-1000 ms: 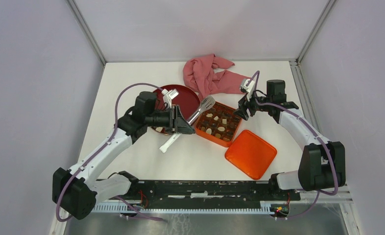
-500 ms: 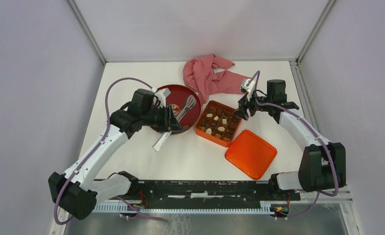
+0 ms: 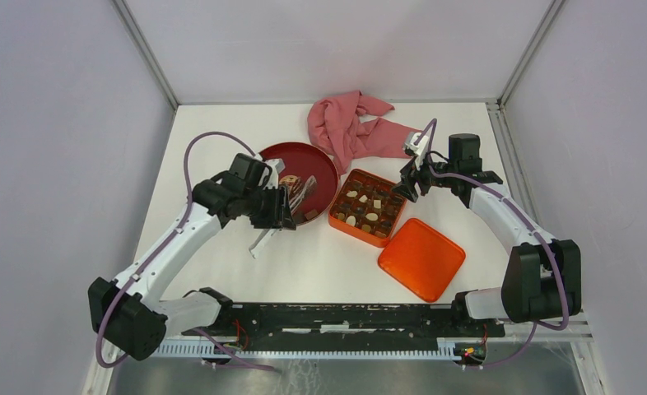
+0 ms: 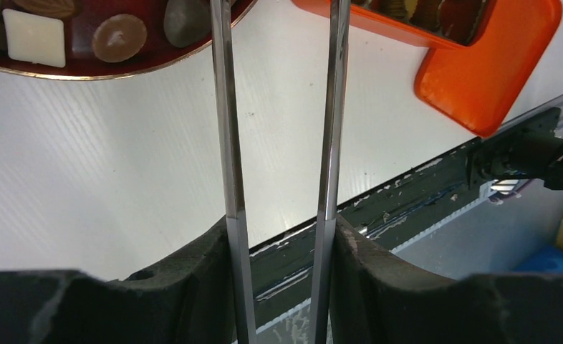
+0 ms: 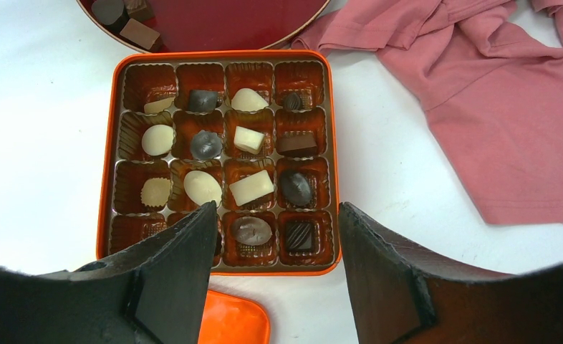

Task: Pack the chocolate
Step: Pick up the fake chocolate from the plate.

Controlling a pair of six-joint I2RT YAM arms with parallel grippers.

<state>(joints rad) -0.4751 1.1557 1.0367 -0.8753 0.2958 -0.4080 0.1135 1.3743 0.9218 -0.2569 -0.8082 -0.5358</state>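
Chocolate pieces (image 5: 249,187), dark and cream, fill several cups of the orange gridded tin (image 5: 107,172), which sits mid-table (image 3: 337,216). More chocolate (image 4: 119,37) lies on the dark-red plate (image 3: 304,158), at its near edge. My left gripper (image 3: 279,210) is shut on metal tongs (image 4: 225,143). The two tong arms stand apart between the pads (image 4: 207,258), and the tips reach over the plate's chocolates. My right gripper (image 5: 275,215) hangs open above the tin's far-right corner, empty.
The orange lid (image 3: 421,258) lies flat in front of the tin to the right. A pink cloth (image 3: 349,127) is bunched behind the plate and tin. The black arm rail (image 4: 522,150) runs along the near table edge.
My left arm carried the tongs a little leftward and down over the plate's near edge. The right arm stayed still.
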